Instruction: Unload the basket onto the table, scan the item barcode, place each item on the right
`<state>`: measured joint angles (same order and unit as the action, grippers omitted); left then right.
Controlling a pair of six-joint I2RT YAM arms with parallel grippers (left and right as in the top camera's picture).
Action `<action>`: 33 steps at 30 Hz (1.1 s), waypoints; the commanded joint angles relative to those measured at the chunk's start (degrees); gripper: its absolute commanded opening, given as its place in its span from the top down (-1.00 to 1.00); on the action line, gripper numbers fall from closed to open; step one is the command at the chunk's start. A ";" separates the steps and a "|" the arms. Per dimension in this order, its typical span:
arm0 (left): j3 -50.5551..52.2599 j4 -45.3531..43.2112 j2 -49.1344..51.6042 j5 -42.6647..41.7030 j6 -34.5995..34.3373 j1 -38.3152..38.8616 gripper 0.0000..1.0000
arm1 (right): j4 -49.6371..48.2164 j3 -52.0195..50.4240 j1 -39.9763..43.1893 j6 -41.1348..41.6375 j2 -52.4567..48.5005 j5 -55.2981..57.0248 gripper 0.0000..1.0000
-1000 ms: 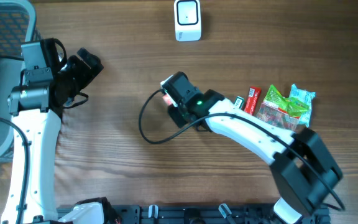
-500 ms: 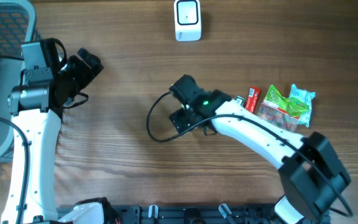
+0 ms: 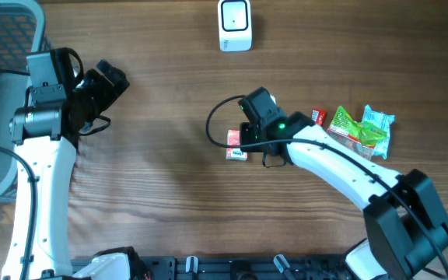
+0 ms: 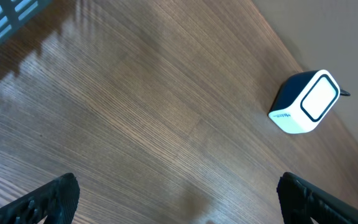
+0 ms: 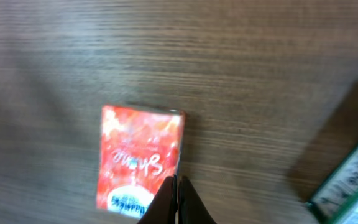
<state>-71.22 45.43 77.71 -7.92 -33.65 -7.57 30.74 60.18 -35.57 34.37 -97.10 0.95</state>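
A small red packet lies flat on the wooden table, left of my right gripper. In the right wrist view the red packet has white print, and my right gripper hangs shut over its right edge with nothing between the fingers. The white barcode scanner stands at the far middle of the table, window up. It also shows in the left wrist view as the scanner at upper right. My left gripper is open at the far left, well away from both, fingers spread wide over bare wood.
A pile of snack packets and a red stick pack lie right of the right arm. A green-edged packet shows at the right wrist view's edge. A grey mesh basket sits at the far left corner.
My right arm has swung to the right. The red packet it carried now lies on the table, and its jaws have shut empty. The left arm has not moved.
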 commanded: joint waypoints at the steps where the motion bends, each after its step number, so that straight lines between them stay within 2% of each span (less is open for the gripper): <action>1: -0.04 -0.11 -0.57 0.52 0.44 -0.11 -1.00 | -5.88 -4.68 -0.57 7.85 -1.07 -3.50 0.91; 6: -0.04 -0.13 -0.57 0.52 0.44 -0.11 -1.00 | -12.57 -7.39 -0.57 7.10 -1.07 -5.97 0.91; 11: -0.04 -0.11 -0.57 0.52 0.44 -0.11 -1.00 | -18.38 -7.37 -0.57 -1.36 -1.05 -10.08 0.91; 14: -0.04 -0.11 -0.57 0.52 0.44 -0.11 -1.00 | -18.25 -6.49 0.15 -5.64 0.02 -9.97 0.88; 16: -0.04 -0.13 -0.57 0.52 0.44 -0.11 -1.00 | -18.12 -6.38 1.11 -3.78 1.27 -8.52 0.83; 18: -0.04 -0.11 -0.57 0.52 0.44 -0.11 -1.00 | -16.02 -6.40 2.10 3.56 1.42 -4.90 0.85; 21: -0.04 -0.13 -0.57 0.52 0.44 -0.11 -1.00 | -12.33 -6.47 2.56 9.49 0.09 -1.75 0.88; 25: -0.04 -0.13 -0.57 0.52 0.44 -0.11 -1.00 | -12.11 -6.47 2.36 9.73 -3.43 -3.13 0.88; 28: -0.04 -0.13 -0.57 0.52 0.44 -0.11 -1.00 | -14.23 -6.47 2.21 8.61 -4.92 -8.81 0.88; 31: -0.04 -0.13 -0.57 0.52 0.44 -0.11 -1.00 | -18.82 -6.47 2.16 3.61 -4.90 -14.08 0.88; 33: -0.04 -0.13 -0.57 0.52 0.44 -0.11 -1.00 | -19.63 -6.40 2.16 -1.36 -4.55 -14.60 0.80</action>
<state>-71.22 45.43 77.71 -7.90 -33.65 -7.57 11.92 53.04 -33.06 39.94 -101.36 -9.30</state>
